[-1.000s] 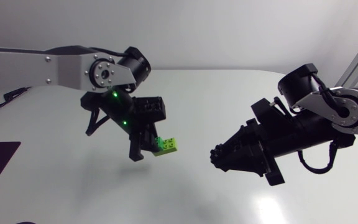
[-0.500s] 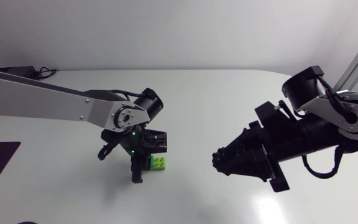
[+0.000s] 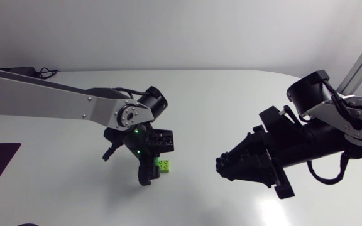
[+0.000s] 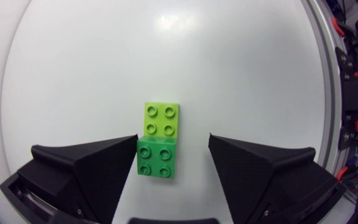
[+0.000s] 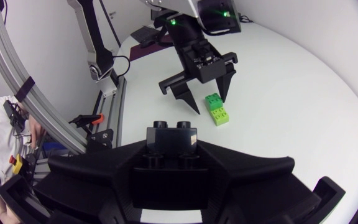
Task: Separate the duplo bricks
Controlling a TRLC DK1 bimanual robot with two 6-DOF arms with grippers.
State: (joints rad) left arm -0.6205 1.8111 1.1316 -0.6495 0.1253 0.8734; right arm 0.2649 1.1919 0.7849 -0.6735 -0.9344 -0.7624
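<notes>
Green duplo pair (image 4: 158,140) lies flat on the desk (image 4: 73,74), studs up. Its long axis runs straight ahead of the left jaws, dark green brick (image 4: 156,158) nearest, lime brick (image 4: 161,119) beyond. Left jaws stand wide either side. A second ago they carried it aloft; now it's down. Right jaws, well apart, clamp a black brick (image 5: 173,146).

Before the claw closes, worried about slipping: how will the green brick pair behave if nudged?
The green brick pair looks rigid and probably light. Flat on the smooth table, it would likely slide, not tip or roll.
</notes>
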